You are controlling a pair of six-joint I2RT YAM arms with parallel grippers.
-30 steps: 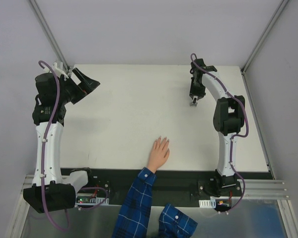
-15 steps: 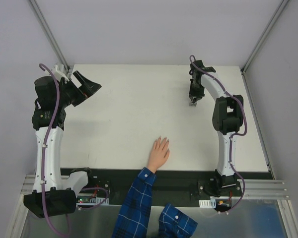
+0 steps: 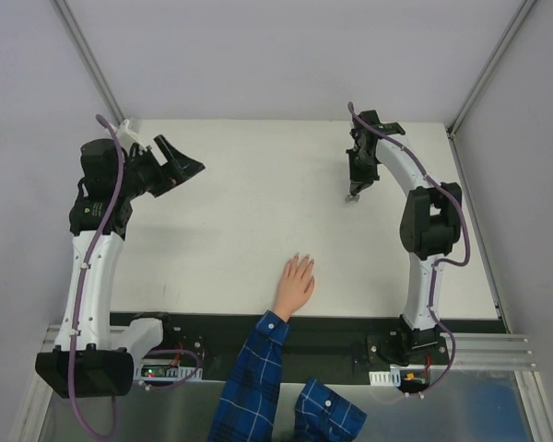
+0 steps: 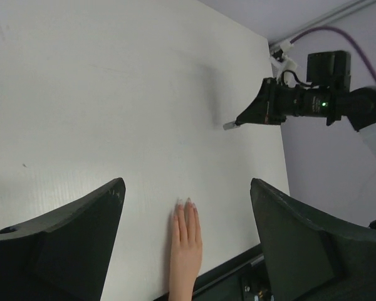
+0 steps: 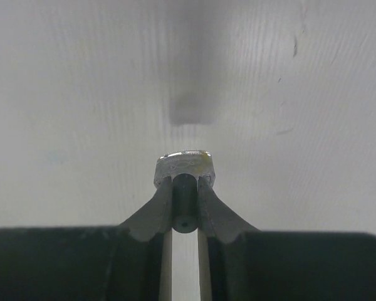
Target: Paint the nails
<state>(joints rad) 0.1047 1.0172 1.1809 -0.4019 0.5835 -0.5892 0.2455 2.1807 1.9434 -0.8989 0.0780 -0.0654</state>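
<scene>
Left hand [image 3: 188, 155]: swung inward since before, held open. Right hand [image 5: 184, 188]: clamped on grey-tipped stick [image 5: 184, 165]. Nails [image 4: 188, 202]: laid flat on tabletop [image 3: 240, 212].

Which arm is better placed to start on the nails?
Likely right: the right gripper is shut on a small dark tool and nearer the nails. The left gripper is open, empty.

L gripper [image 3: 182, 167] swung off far-left corner of table [image 3: 258, 212], now further in, pointing twd middle; L arm leaning right w/ it. R gripper [image 3: 352, 191] w/ small dark stem [image 5: 185, 204] nudged slightly left, R elbow [image 3: 429, 221] out twd right edge
</scene>
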